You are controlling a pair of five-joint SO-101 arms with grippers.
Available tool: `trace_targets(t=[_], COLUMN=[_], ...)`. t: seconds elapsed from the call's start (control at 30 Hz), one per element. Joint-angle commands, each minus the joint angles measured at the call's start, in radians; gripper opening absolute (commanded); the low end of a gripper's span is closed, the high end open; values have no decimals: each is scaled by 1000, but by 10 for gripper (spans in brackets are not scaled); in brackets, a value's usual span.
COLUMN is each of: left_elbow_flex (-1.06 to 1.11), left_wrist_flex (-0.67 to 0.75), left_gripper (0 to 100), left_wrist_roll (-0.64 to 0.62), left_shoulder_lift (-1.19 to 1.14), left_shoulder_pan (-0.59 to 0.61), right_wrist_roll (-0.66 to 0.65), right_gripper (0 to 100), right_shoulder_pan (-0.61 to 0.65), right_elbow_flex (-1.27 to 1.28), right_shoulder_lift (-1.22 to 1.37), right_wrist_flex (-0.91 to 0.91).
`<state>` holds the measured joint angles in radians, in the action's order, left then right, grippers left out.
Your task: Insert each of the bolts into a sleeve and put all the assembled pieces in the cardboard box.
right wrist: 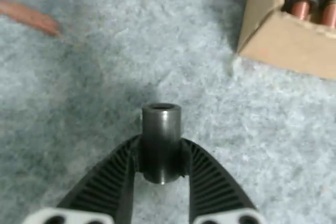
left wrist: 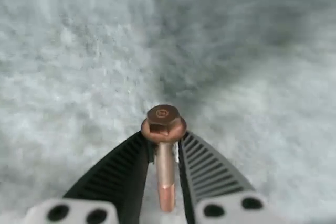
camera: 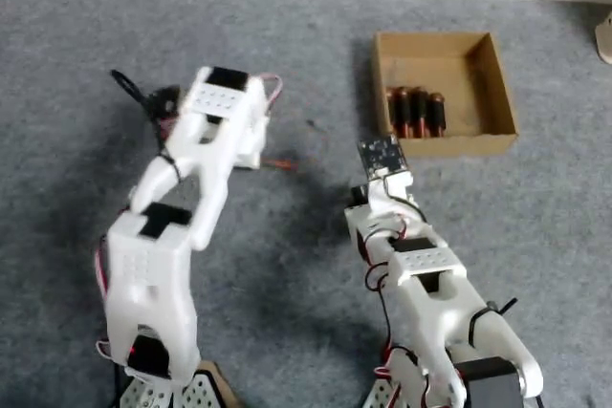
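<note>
My left gripper [left wrist: 164, 141] is shut on a copper bolt [left wrist: 164, 124], hex head pointing away from the wrist, above the grey carpet. In the high view that bolt [camera: 278, 163] pokes out sideways from the left arm toward the right arm. My right gripper [right wrist: 161, 148] is shut on a dark sleeve [right wrist: 161, 135], its open bore facing away from the wrist. The bolt's tip [right wrist: 30, 17] lies some way off the sleeve in the right wrist view. The cardboard box [camera: 497, 74] stands at the back right and holds several assembled pieces [camera: 416, 112].
A corner of the box [right wrist: 261, 22] is close beside the held sleeve, with copper ends of the pieces [right wrist: 310, 3] inside. Grey carpet [camera: 316, 265] lies open between the two arms. The right arm's wrist board [camera: 382, 154] shows beside its gripper from above.
</note>
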<state>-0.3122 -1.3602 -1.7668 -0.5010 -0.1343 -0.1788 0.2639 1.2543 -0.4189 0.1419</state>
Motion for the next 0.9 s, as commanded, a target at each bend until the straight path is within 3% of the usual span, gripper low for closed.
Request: trace_targets(t=[0.0,0.33,0.47,0.63,0.7,0.87], left_elbow_flex=[27,410,516,585,570,530], left_wrist_flex=[-43,-37,-37,-37,-23,181], left_gripper=[5,5,5,6,6,6], left_wrist_roll=[94,327,460,718,736,652], left_shoulder_lift=[245,680,822,921,920,878], left_shoulder_pan=[-10,-13,-13,-15,-16,2], right_wrist_roll=[2,11,68,69,69,68], right_gripper=[5,5,5,5,5,5], right_shoulder_pan=[35,68,70,136,157,193], right_elbow_flex=[-1,1,61,193,246,341], right_shoulder_lift=[-51,-79,-246,-547,-653,-875], right_wrist_flex=[-22,-21,13,45,42,42])
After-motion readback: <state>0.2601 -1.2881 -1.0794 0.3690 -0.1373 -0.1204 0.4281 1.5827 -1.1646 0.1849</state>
